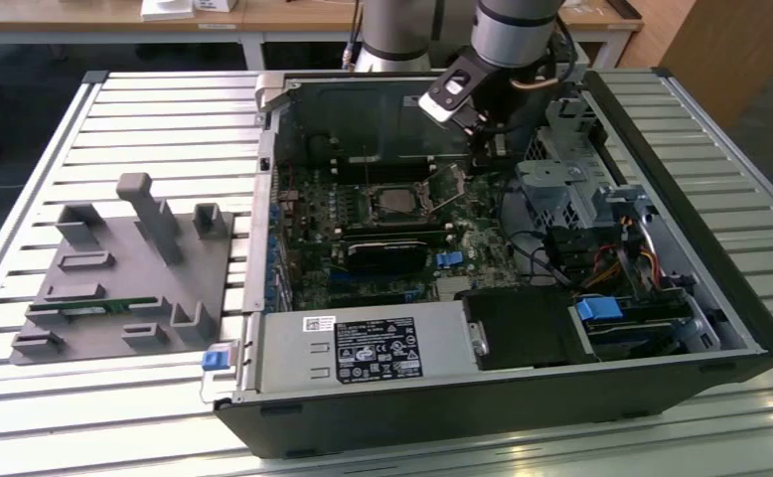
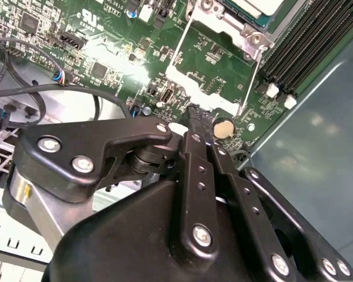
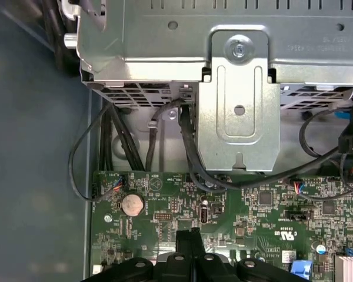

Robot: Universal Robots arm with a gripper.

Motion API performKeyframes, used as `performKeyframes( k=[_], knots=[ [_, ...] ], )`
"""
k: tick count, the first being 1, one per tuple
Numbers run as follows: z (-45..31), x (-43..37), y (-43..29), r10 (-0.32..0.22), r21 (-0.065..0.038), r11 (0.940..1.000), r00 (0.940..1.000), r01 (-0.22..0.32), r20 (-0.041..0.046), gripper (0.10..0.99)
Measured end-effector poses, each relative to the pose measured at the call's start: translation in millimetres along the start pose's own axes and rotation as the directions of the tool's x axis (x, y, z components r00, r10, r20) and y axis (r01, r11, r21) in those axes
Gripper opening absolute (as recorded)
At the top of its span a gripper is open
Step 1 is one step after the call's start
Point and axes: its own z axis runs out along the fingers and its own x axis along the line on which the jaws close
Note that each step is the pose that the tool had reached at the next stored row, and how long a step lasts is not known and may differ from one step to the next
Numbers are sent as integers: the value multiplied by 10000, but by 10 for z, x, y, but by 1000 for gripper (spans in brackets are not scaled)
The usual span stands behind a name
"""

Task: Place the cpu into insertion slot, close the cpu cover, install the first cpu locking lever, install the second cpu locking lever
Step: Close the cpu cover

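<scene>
1. Nearest us in the second wrist view, the gripper (image 2: pixel 199 117) has its fingers pressed together with nothing visible between them. Its tips sit just at the free edge of the cpu cover (image 2: pixel 191 82); we cannot tell whether they touch.
2. The cpu cover, a thin silver frame, lies swung open off the socket, and the green motherboard (image 2: pixel 106 53) shows through its middle. Closing it is not yet done.
3. A wire locking lever (image 2: pixel 251 76) alongside looks unlatched, so we judge both levers are left to install.
4. Farthest, the cpu (image 2: pixel 260 6), dull silver on top, appears seated in the insertion slot.
</scene>
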Motion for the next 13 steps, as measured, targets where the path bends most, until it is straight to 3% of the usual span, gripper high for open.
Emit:
performKeyframes(
  k=[13],
  knots=[
    [80,18,51,5,76,10000,10000,-5,1,114]
  ],
)
